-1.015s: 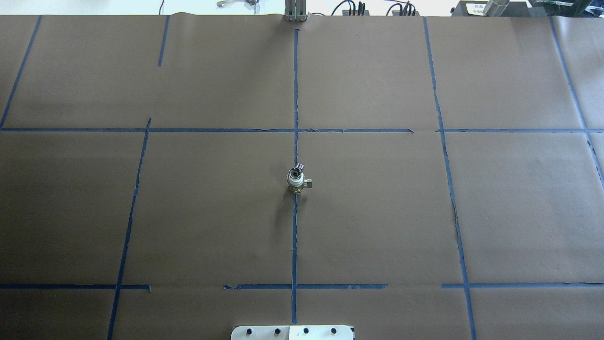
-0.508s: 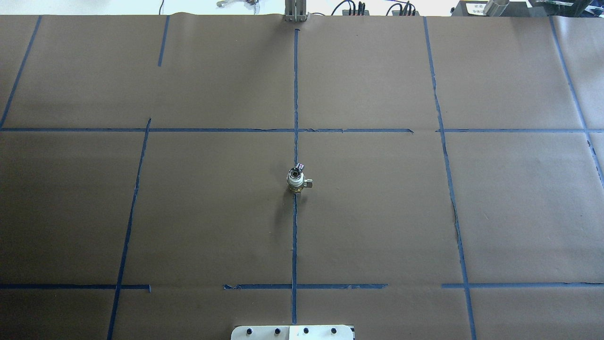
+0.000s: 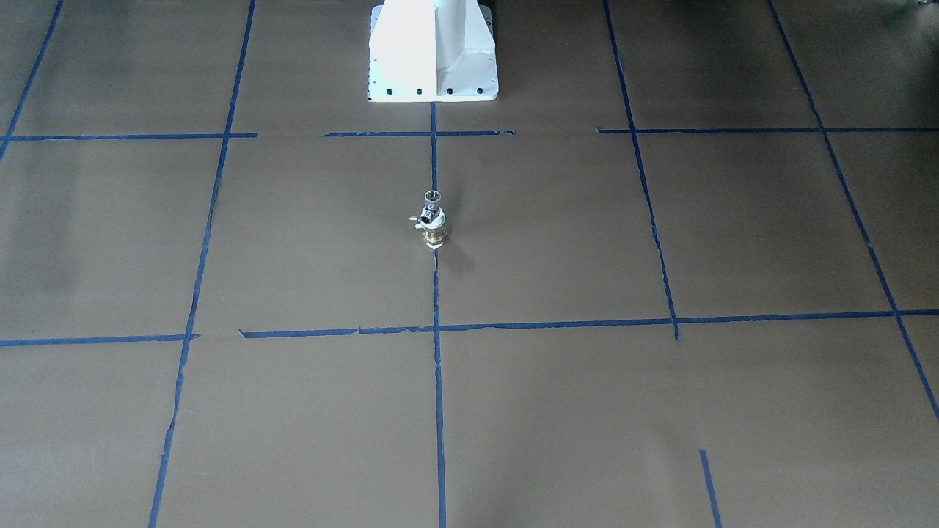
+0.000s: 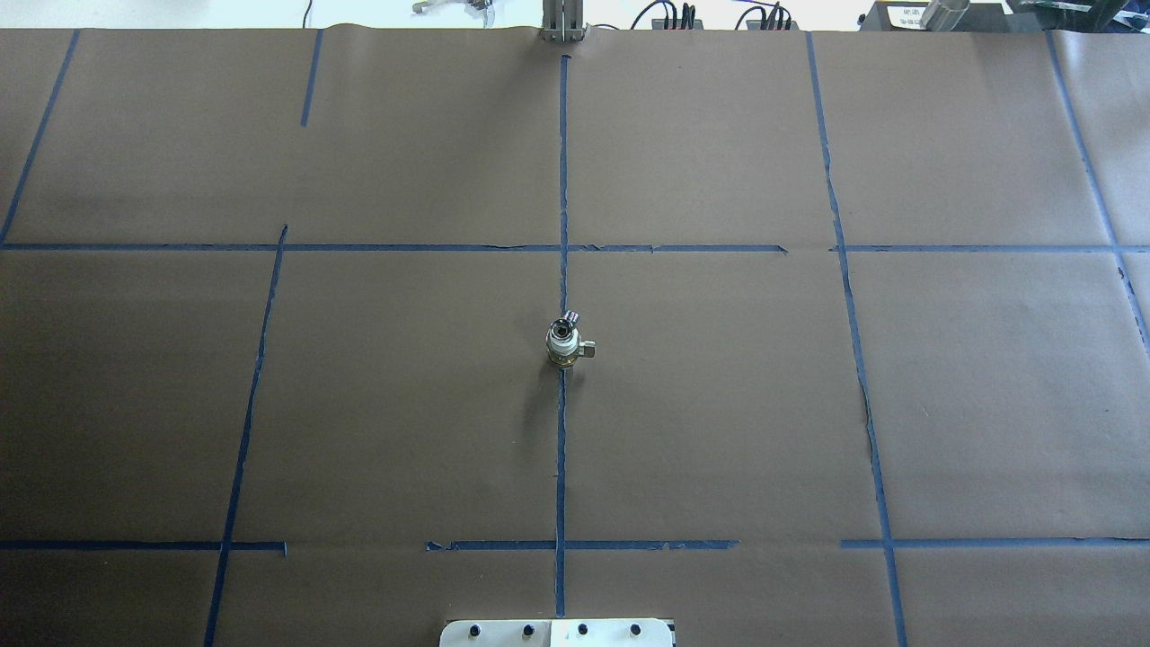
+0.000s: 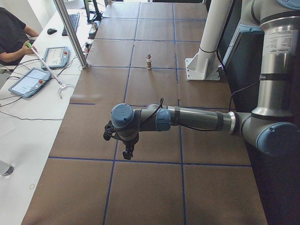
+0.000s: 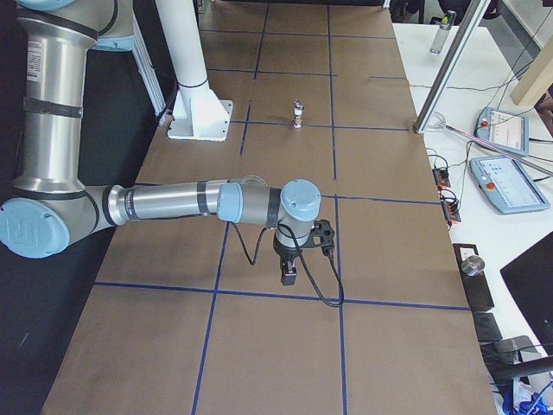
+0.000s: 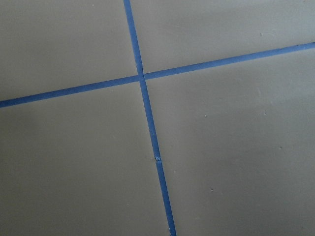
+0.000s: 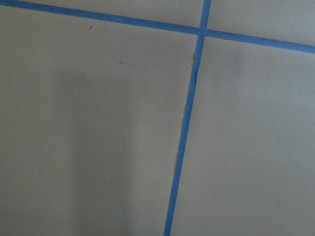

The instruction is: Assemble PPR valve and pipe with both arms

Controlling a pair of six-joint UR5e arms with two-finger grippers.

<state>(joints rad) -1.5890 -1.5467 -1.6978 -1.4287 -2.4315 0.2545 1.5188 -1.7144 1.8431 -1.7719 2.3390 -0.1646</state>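
Observation:
The PPR valve (image 4: 561, 346), white with a brass band and a side stub, stands upright on the centre tape line. The chrome pipe (image 4: 569, 319) sits on top of it, hollow end up. Both also show in the front view, valve (image 3: 434, 233) below pipe (image 3: 432, 199). They appear small in the left side view (image 5: 149, 62) and the right side view (image 6: 299, 113). My left gripper (image 5: 126, 153) hangs over the table far from them. My right gripper (image 6: 289, 275) does the same at the other end. I cannot tell whether either is open or shut. Both wrist views show only paper and tape.
Brown paper with blue tape lines covers the table. The white robot pedestal (image 3: 433, 51) stands at the robot's edge. A metal post (image 5: 70, 33), tablets (image 5: 28, 82) and an operator (image 5: 11, 33) are beyond the far edge.

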